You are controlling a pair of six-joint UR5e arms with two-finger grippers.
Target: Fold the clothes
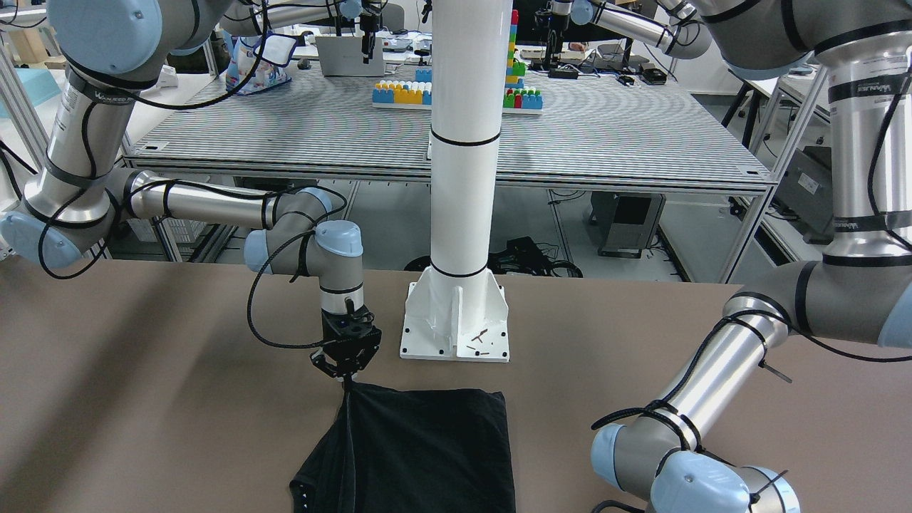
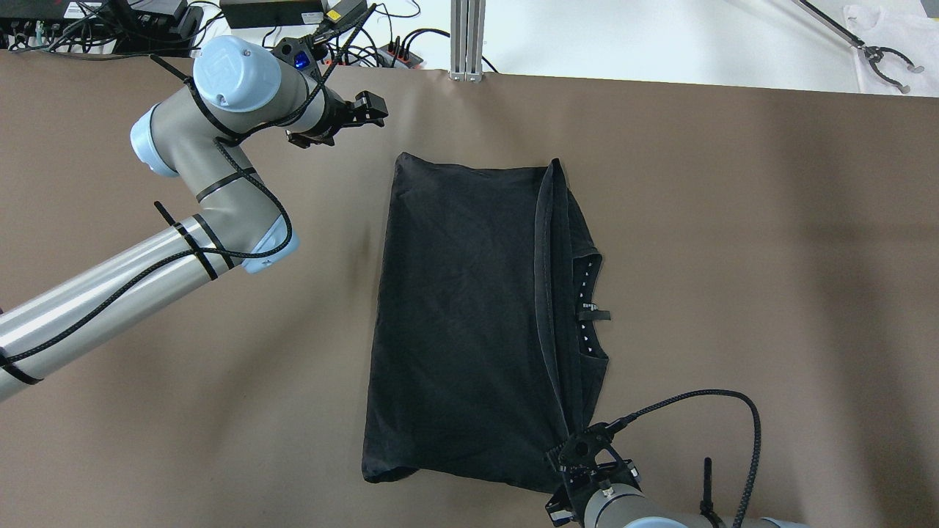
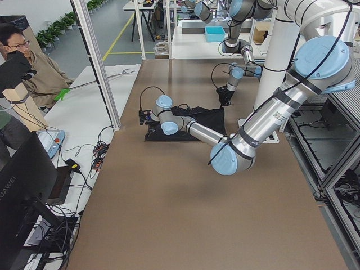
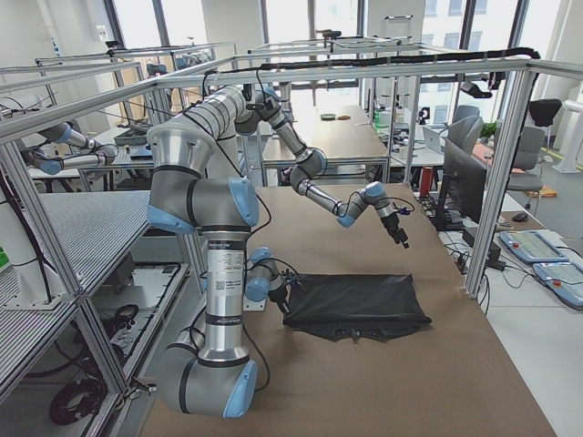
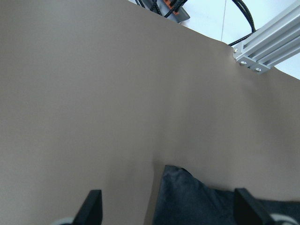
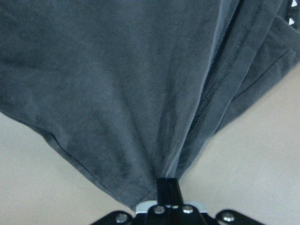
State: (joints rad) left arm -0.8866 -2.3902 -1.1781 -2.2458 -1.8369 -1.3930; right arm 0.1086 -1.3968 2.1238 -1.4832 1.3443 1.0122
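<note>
A black garment (image 2: 462, 315) lies folded in half on the brown table (image 2: 733, 257), its collar and label on the right side. My right gripper (image 2: 579, 449) is shut on the near right corner of the garment, pinching the layered hem; the right wrist view shows the cloth (image 6: 117, 70) fanning out from the closed jaws (image 6: 168, 185). In the front-facing view that gripper (image 1: 347, 370) holds the corner slightly raised. My left gripper (image 2: 369, 111) is open and empty, just beyond the garment's far left corner (image 5: 197, 201), with its fingers (image 5: 93, 208) spread above the table.
The white pillar base (image 1: 456, 324) stands on the table on the near side of the garment. An aluminium post (image 2: 467, 37) and cables (image 2: 381, 44) sit at the far edge. A person (image 3: 28, 67) sits beyond the table's far side.
</note>
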